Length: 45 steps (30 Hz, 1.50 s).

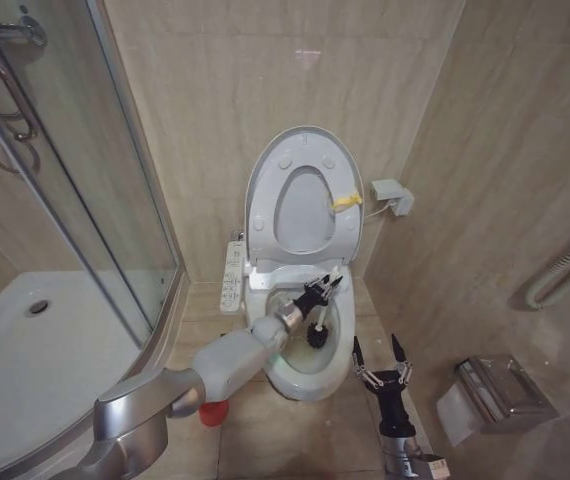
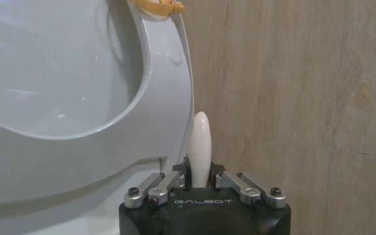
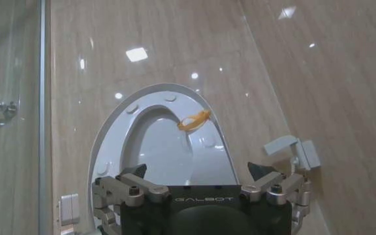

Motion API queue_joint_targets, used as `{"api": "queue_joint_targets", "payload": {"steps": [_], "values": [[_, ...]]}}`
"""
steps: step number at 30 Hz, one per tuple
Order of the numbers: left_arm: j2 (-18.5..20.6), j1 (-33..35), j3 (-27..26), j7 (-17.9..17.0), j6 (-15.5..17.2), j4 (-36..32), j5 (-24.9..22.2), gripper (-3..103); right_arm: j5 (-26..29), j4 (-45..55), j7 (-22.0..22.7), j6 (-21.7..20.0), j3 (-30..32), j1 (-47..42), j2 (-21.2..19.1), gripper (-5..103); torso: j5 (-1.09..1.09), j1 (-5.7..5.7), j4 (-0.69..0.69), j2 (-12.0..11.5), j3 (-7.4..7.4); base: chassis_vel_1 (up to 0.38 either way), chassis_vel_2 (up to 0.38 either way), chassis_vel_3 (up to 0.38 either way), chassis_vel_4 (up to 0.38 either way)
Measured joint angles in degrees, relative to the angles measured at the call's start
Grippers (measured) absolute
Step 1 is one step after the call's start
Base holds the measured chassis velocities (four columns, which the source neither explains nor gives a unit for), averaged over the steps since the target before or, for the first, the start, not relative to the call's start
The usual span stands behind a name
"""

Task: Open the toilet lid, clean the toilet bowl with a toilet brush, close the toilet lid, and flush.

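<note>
The white toilet lid (image 1: pixel 300 210) stands raised against the back wall, with a yellow tag (image 1: pixel 347 202) at its edge. Below it the toilet bowl (image 1: pixel 300 370) is uncovered. My left gripper (image 1: pixel 322 289) reaches over the bowl and is shut on the white handle (image 2: pixel 199 142) of the toilet brush. The dark bristle head (image 1: pixel 317 334) of the brush hangs inside the bowl. In the left wrist view, the left gripper (image 2: pixel 199 178) has the lid (image 2: pixel 44 73) close beside it. My right gripper (image 1: pixel 383 353) is open and holds nothing, to the right of the bowl. The right wrist view also shows it (image 3: pixel 198 171), facing the lid (image 3: pixel 165 142).
A glass shower screen (image 1: pixel 85 200) and white shower tray (image 1: pixel 25 350) are on the left. A bidet control panel (image 1: pixel 233 275) sits beside the bowl and a red holder (image 1: pixel 212 412) on the floor. A wall box (image 1: pixel 390 195), paper holder (image 1: pixel 500 390) and hose (image 1: pixel 565 270) are on the right.
</note>
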Motion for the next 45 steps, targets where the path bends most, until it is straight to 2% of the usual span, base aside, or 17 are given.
{"api": "queue_joint_targets", "payload": {"steps": [7, 11, 13, 16, 19, 21, 23, 26, 31, 34, 39, 45], "values": [[-1.8, -1.2, -2.4, -1.6, 0.1, -3.7, 0.4, 21, -0.1, 0.0, -0.1, 0.2, 0.0, -0.3, 0.1, 100, -0.01, -0.01, -0.1, 0.0, -0.01, 0.0, 0.0, 0.0, 0.0], [-3.0, -0.7, -3.6, -0.4, -0.7, 0.8, 2.4, 21, -0.1, 0.0, -0.3, 0.4, -0.1, -0.6, 0.1, 100, -0.01, 0.0, -0.1, 0.0, -0.01, 0.0, 0.0, 0.0, 0.0], [-3.3, 0.2, -5.3, 1.9, -1.8, 6.4, 5.5, 21, -0.1, 0.3, -0.4, 0.5, -0.3, -0.9, 0.0, 100, -0.01, 0.0, -0.04, 0.0, 0.0, 0.0, 0.0, 0.0, 0.0], [-2.1, 0.7, -4.5, 2.5, -1.9, 6.9, 6.3, 21, -0.1, 0.5, -0.4, 0.5, -0.3, -1.0, -0.3, 100, -0.01, 0.0, -0.02, 0.0, 0.0, 0.0, 0.0, 0.0, 0.0], [-0.4, 0.7, -3.5, 1.3, -1.1, 3.1, 5.5, 21, 0.0, 0.8, -0.4, 0.5, -0.3, -1.3, -0.7, 100, 0.0, 0.0, 0.0, 0.0, 0.0, 0.0, 0.0, 0.0, 0.0], [0.3, 0.2, -3.6, -0.3, -0.1, -1.5, 3.6, 21, 0.2, 0.8, -0.4, 0.6, -0.2, -1.5, -0.9, 100, -0.01, 0.0, -0.06, 0.0, -0.01, 0.0, 0.0, 0.0, 0.0], [0.2, -0.1, -3.9, -0.7, 0.1, -2.8, 2.9, 21, 0.2, 0.8, -0.4, 0.7, -0.2, -1.6, -1.0, 100, -0.01, -0.01, -0.1, 0.0, -0.01, 0.0, 0.0, 0.0, 0.0], [0.1, 0.1, -3.7, 0.1, -0.3, 0.1, 3.8, 21, 0.3, 1.0, -0.4, 0.8, -0.2, -1.9, -1.1, 100, 0.0, 0.0, -0.11, 0.0, -0.01, 0.0, 0.0, 0.0, 0.0], [0.9, 1.4, -3.1, 1.9, -0.7, 4.7, 5.4, 21, 0.4, 1.7, -0.4, 0.8, -0.1, -2.1, -1.4, 100, 0.0, 0.0, 0.02, 0.0, 0.0, 0.0, 0.0, 0.0, 0.0], [0.5, 1.1, -4.0, 1.3, -0.6, 3.0, 5.0, 21, 0.4, 1.7, -0.4, 0.8, 0.0, -2.1, -1.3, 100, 0.0, 0.0, 0.0, 0.0, 0.01, 0.0, 0.0, 0.0, 0.0], [-1.0, 0.0, -6.1, -0.1, -0.1, -3.2, 3.2, 21, 0.1, 1.7, -0.4, 0.7, -0.1, -1.9, -0.7, 100, -0.02, -0.01, -0.12, 0.0, -0.01, 0.0, 0.0, 0.0, 0.0], [-0.1, 1.3, -5.6, 2.9, -1.1, 2.4, 5.1, 21, -0.4, 1.9, -0.6, 0.7, -0.4, -1.9, -0.1, 100, -0.01, 0.0, -0.03, 0.0, 0.0, 0.0, 0.0, 0.0, 0.0]]}}
